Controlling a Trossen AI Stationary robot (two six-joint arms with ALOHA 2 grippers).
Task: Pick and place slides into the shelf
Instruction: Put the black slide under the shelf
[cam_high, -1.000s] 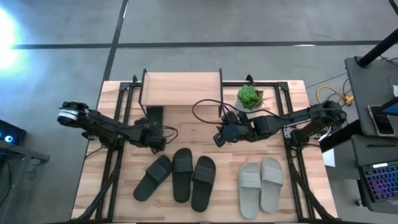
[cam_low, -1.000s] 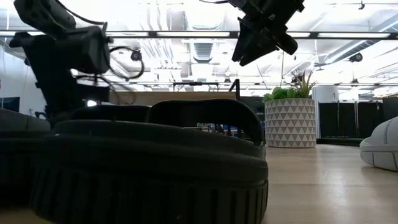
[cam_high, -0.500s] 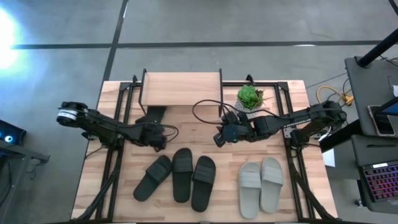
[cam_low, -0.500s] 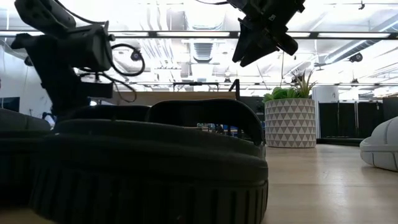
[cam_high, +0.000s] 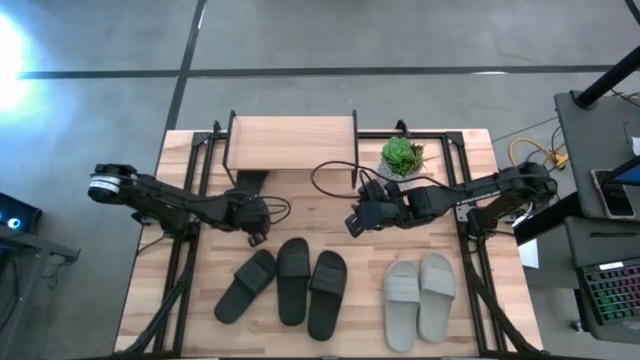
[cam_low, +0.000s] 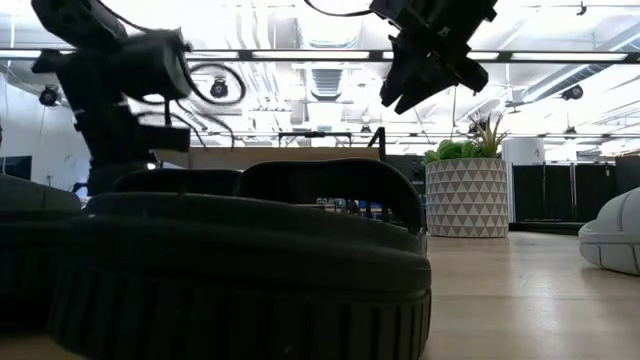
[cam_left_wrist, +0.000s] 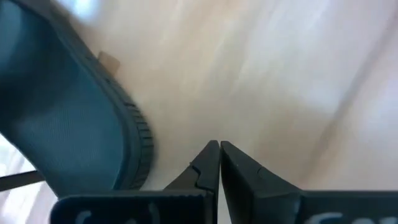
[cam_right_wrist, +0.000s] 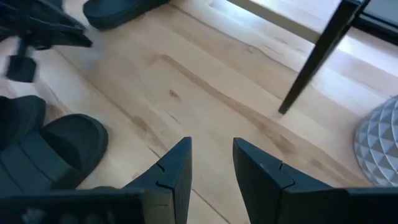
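black slides (cam_high: 283, 284) lay in a row of three at the table's front, long axes running front to back, just in front of the left gripper (cam_high: 254, 233), which was shut and empty. the right gripper (cam_high: 352, 222), part open and empty, hovered farther off. the shelf (cam_high: 292, 142) stood behind.

Three black slides (cam_high: 283, 285) are seen lying strap-up near the front of the worktop, side by side and fanned apart, the left one angled outward. A pair of light grey slides (cam_high: 420, 296) is laid parallel just to their right, apart from them. A fourth black slide (cam_high: 247, 183) is found partly tucked under the left end of the shelf (cam_high: 292, 143). The shelf, a low rack with a light plank top and thin black frame, is set at the far edge of the worktop, its top bare.
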